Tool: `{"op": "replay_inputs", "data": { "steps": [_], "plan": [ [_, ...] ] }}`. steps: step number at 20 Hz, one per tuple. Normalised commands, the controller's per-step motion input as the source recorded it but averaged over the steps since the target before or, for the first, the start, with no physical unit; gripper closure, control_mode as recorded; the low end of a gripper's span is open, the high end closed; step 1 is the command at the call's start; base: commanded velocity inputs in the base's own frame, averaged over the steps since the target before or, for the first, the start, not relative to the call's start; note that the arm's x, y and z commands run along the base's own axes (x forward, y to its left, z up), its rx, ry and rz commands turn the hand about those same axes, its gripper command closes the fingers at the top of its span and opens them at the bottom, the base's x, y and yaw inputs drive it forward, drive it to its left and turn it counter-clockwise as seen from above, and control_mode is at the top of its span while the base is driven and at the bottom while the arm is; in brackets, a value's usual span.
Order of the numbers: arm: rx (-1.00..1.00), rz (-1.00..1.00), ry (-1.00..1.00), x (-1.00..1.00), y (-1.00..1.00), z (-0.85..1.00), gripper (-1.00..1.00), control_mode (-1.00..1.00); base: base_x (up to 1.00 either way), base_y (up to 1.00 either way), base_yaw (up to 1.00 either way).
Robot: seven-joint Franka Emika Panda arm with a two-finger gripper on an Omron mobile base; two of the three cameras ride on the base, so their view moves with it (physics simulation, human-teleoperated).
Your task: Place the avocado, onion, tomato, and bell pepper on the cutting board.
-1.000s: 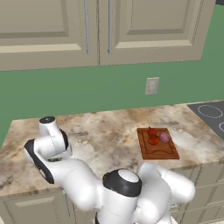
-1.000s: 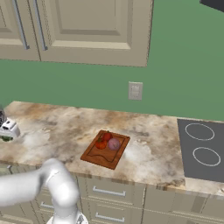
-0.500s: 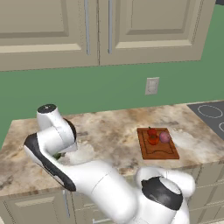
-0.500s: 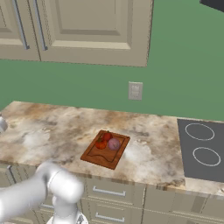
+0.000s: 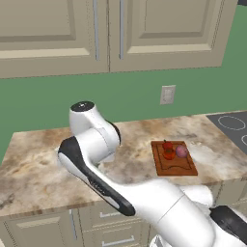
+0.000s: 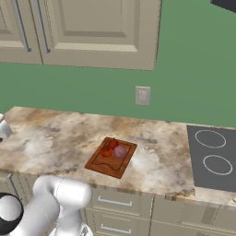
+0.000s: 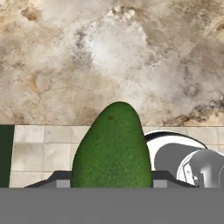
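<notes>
The gripper (image 7: 112, 186) is clamped on the avocado (image 7: 113, 146) above the marble counter (image 7: 131, 57), while at about four o'clock in the left base view the cutting board (image 5: 174, 164) carries the bell pepper (image 5: 167, 145), tomato (image 5: 169, 154) and onion (image 5: 182, 151).

avocado (image 7: 113, 146): dark green, egg-shaped, narrow end up in hand view, above the counter | cutting board (image 5: 175, 166): reddish-brown, flat on the counter | onion (image 5: 182, 151), tomato (image 5: 169, 154), bell pepper (image 5: 167, 145): all 3 on the board, clustered
</notes>
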Motion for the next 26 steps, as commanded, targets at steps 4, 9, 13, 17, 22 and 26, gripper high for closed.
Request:
{"op": "replay_inputs", "data": {
  "steps": [4,9,13,17,22,26],
  "plan": [
    [0.0,-0.01,-0.04,-0.35,-0.99,0.37,1.0,-1.0,0.0,0.0,0.0],
    [0.0,0.0,-0.15,-0.21,-0.99,0.28,1.0,-1.0,0.0,0.0,0.0],
    [0.0,-0.01,-0.01,0.0,-1.0,0.03,1.0,-1.0,0.0,0.0,0.0],
    [0.0,-0.04,0.0,0.02,-1.0,0.0,1.0,-1.0,0.0,0.0,0.0],
    [0.0,-0.04,0.0,0.03,-1.0,0.0,1.0,-1.0,0.0,0.0,0.0],
    [0.0,-0.04,0.0,0.03,-0.95,0.0,1.0,-1.0,0.0,0.0,0.0]
  ]
}}
